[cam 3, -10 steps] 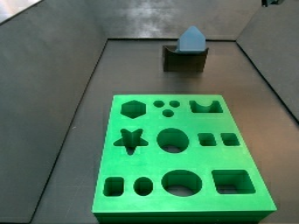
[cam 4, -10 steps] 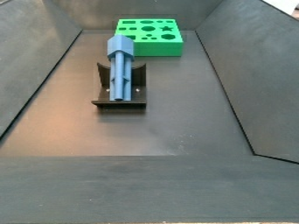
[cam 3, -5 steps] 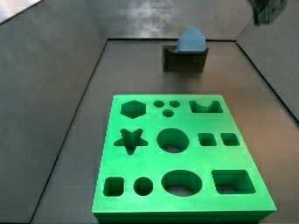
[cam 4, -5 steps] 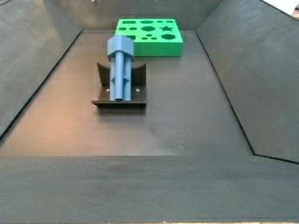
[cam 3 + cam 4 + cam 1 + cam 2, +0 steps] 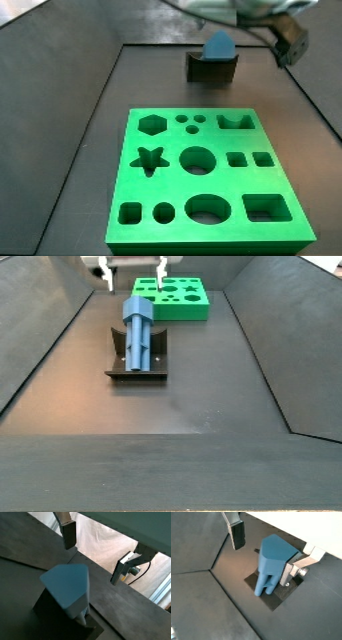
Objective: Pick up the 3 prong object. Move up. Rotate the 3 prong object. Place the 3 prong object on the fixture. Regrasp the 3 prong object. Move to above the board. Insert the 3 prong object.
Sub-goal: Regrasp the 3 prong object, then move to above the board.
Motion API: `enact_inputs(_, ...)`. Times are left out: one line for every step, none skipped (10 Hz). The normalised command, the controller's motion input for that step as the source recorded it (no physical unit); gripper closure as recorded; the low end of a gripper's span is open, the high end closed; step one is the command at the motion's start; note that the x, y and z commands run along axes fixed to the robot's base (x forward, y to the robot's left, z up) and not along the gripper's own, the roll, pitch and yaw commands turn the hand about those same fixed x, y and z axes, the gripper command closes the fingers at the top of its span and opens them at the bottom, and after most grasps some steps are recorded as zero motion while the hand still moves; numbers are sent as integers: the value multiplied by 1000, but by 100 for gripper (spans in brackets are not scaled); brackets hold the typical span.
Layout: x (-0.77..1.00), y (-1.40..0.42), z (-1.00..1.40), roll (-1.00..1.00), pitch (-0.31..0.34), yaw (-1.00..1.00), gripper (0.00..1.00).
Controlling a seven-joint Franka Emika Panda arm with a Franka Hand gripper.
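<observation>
Hanging above the far end of the fixture (image 5: 136,359), my gripper (image 5: 131,270) has its jaws spread wide and holds nothing. In both wrist views my two fingers (image 5: 237,535) are flat silver plates with dark pads, standing well apart, and the 3 prong object (image 5: 273,563) lies between and below them without touching either pad. The 3 prong object (image 5: 138,328) is a matte blue-grey piece that rests lengthwise on the dark fixture; in a side view its block end points toward the board (image 5: 170,298) and its prongs point toward the near end. In a wrist view the prongs (image 5: 265,586) reach down onto the fixture's base plate (image 5: 280,598). In a side view the piece (image 5: 218,44) shows as a small peaked shape on top of the dark block (image 5: 210,68), with one finger (image 5: 285,44) of mine just beside it. The bright green board (image 5: 205,174) lies flat on the floor, apart from the fixture, and its cut-outs are all empty: hexagon, star, circles, squares, three small round holes. The floor (image 5: 187,396) is dark grey and matte, and sloping dark grey walls (image 5: 47,351) enclose it on the sides. Beyond the wall, in a wrist view, a pale, bright background (image 5: 100,547) is visible, too blurred to describe.
</observation>
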Motion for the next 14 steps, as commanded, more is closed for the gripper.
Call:
enact_inputs(90, 19, -1000, 53, -84, -42, 0)
enact_inputs(85, 13, -903, 55, -55, -48, 0)
enact_inputs(81, 6, -741, 54, -37, -50, 0)
enact_inputs(72, 2, -529, 52, -5, -41, 0)
enact_inputs(74, -1, -375, 49, 11, -30, 0)
enact_inputs(77, -5, -175, 54, 34, -11, 0)
enact_inputs(0, 0, 0, 0, 0, 0, 100)
enact_inputs(23, 252, 1000, 345, 139, 240, 100)
enact_inputs(24, 251, 1000, 344, 138, 240, 100)
enact_inputs(29, 216, 1000, 206, 73, 218, 100)
enact_inputs(31, 199, 1000, 126, 35, 204, 100)
enact_inputs(31, 188, 1000, 66, 3, 185, 100)
enact_inputs(27, 170, 1000, 13, -35, 152, 100)
enact_inputs(23, 151, 1000, -8, -53, 123, 100)
